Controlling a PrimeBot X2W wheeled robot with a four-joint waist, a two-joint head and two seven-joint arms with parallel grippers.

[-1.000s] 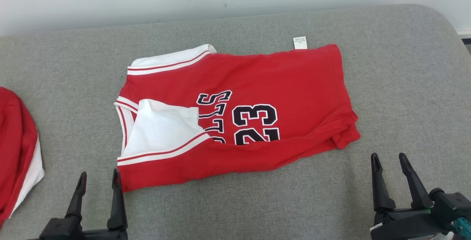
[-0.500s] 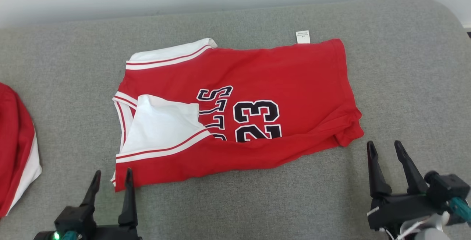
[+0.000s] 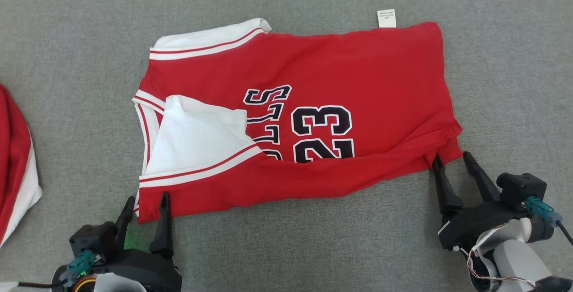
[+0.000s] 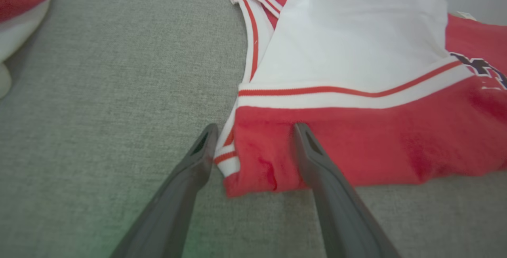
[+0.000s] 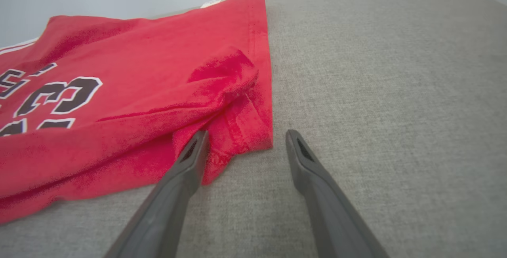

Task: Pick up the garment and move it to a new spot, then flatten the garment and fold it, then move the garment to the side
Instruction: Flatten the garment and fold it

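Two grippers, both w/ fingers spread wide, nothing pinched. The jersey (image 3: 313,117) lies flat on the pad (image 3: 515,81), ahead of both finger pairs. Its near long edge is turned over onto the front, hiding part of the numerals.

Left gripper (image 3: 147,196): in the wrist view (image 4: 255,126) the near shoulder corner sits between the tips. The striped trim is just inside the left finger, and the right finger overlaps red cloth.

Right gripper (image 3: 452,156): in the wrist view (image 5: 247,132) the bunched hem corner is between the tips, nearer the left finger. The right finger is over bare pad. Contact vs. hover: cannot tell for either pair.

Handling (est.):
- Light, thin knit, fully limp. Expect sag btwn grip pts and no shape retention.
- Not fragile. Moderate friction on the pad, so dragging will prob. wrinkle it.
- Stacked layers may slip apart, so pinch through all layers.

Grip pts (rec.):
- Left: the corner between the fingers, past the trim.
- Right: the hem corner, behind the doubled seam. The wrinkle there adds bulk, so close fully.
- Lift both ends together to keep the cloth taut.
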